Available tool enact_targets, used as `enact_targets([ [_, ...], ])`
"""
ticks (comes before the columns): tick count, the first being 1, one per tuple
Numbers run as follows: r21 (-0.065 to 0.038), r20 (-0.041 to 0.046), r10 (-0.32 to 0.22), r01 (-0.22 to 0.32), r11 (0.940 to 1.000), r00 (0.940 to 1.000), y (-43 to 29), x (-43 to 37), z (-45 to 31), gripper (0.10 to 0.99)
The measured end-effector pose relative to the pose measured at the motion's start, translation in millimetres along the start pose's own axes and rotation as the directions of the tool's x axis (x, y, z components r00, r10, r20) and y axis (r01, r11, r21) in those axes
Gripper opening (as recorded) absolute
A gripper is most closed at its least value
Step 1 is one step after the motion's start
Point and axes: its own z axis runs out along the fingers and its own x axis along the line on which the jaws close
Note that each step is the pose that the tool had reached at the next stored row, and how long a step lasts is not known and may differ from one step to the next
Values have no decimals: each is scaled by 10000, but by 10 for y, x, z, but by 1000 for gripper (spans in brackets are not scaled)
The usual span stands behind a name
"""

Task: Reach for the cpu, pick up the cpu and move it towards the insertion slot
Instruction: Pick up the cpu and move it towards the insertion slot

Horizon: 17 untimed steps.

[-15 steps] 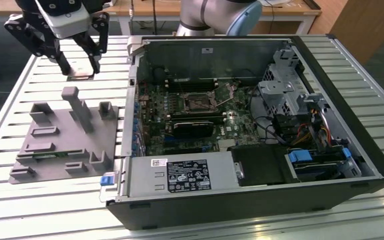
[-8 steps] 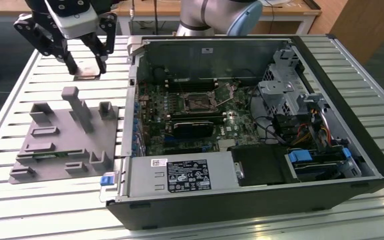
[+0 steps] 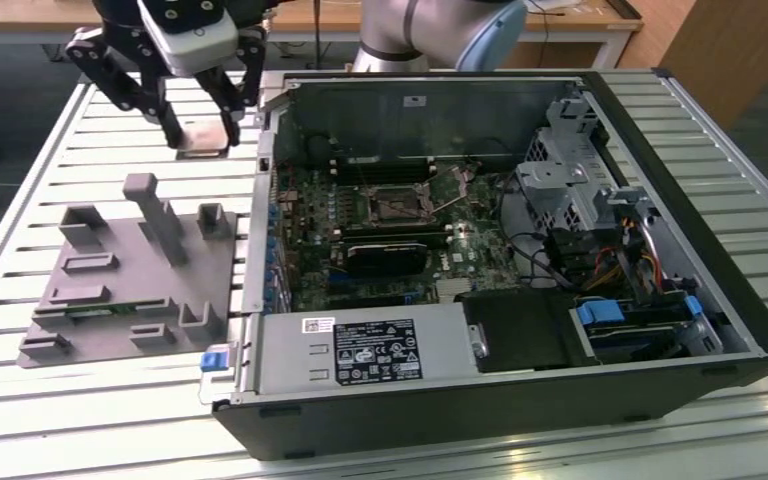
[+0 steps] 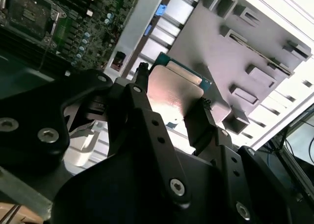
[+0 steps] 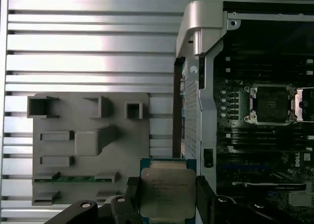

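A: Where is the gripper (image 3: 204,135), please?

B: In the exterior view it hangs at the far left of the scene, above the slatted tabletop (image 3: 37,200); it is just beside the far left corner of the open computer case (image 3: 704,230), on the outside of it.

A: And what does it hold?

B: Its two black fingers (image 5: 131,194) are closed on the cpu (image 5: 164,192); in the first wrist view one finger presses each side of the chip, and the silver top faces the camera; in the second wrist view the same chip sits between the fingers, with a blue-green edge at its far end. It is lifted; it does not touch the tabletop.

A: Where is the insertion slot (image 3: 394,205)?

B: Inside the case, on the green board, toward the far side; it has a dark centre and a shiny frame. In the exterior view the chip is well apart from it, to the exterior view's left, with the case wall between them.

A: What lies under the gripper?

B: A grey plastic fixture (image 3: 124,270) lies on the tabletop, left of the case and nearer than the gripper; it has several raised blocks and pockets.
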Motion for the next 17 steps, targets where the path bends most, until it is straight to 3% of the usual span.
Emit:
enact_targets([
  [17, 1, 5, 93, -93, 10000, 10000, 113, -372, 37, 541],
])
